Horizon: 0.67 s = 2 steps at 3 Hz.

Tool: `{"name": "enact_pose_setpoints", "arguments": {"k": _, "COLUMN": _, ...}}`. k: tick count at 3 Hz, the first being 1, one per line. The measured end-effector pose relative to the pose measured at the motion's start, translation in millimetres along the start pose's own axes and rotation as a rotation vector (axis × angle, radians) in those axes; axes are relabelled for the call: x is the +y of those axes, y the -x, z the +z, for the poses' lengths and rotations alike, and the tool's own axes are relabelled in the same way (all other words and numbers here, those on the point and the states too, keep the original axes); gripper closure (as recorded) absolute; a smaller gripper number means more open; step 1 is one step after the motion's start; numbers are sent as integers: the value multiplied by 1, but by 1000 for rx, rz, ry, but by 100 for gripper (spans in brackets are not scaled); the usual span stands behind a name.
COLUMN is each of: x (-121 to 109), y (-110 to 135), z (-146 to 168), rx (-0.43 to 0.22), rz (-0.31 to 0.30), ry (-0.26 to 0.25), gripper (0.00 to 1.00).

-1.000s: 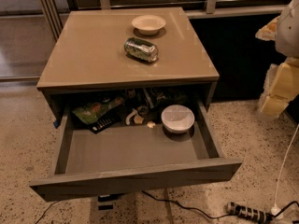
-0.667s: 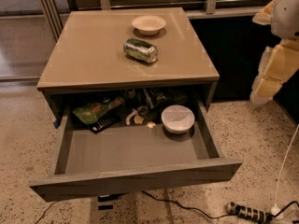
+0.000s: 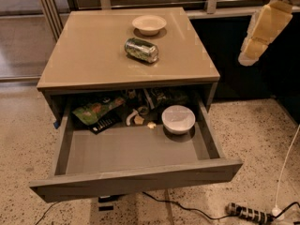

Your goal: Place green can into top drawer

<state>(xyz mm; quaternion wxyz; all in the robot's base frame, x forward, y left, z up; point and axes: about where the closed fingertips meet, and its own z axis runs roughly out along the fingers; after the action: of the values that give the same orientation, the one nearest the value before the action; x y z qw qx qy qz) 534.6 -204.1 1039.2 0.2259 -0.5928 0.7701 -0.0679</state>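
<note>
The green can (image 3: pixel 141 49) lies on its side on the tan cabinet top (image 3: pixel 89 55), just in front of a small white bowl (image 3: pixel 149 24). The top drawer (image 3: pixel 131 149) is pulled wide open below, and its grey floor is bare across the front half. My gripper (image 3: pixel 262 29), cream-coloured, hangs in the air at the upper right. It is well to the right of the can, beyond the cabinet's right edge, and touches nothing.
At the drawer's back lie a green crinkled snack bag (image 3: pixel 96 110), a white bowl (image 3: pixel 178 119), a black item and small bits. A power strip and cables (image 3: pixel 248 213) lie on the speckled floor at the front right. A dark counter stands behind the cabinet.
My gripper and arm have risen and shifted slightly left at the upper right. The can, the bowls and the drawer have not moved.
</note>
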Motion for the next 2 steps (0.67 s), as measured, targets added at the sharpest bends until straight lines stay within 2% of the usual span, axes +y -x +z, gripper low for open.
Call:
{"name": "enact_pose_setpoints", "arguments": {"k": 1, "x": -1, "y": 1, "z": 0, "rx": -3, "rz": 1, "ry": -2, "gripper": 0}}
{"name": "enact_pose_setpoints", "arguments": {"k": 2, "x": -4, "y": -3, "z": 10, "rx": -42, "rz": 49, "ry": 30, "gripper": 0}}
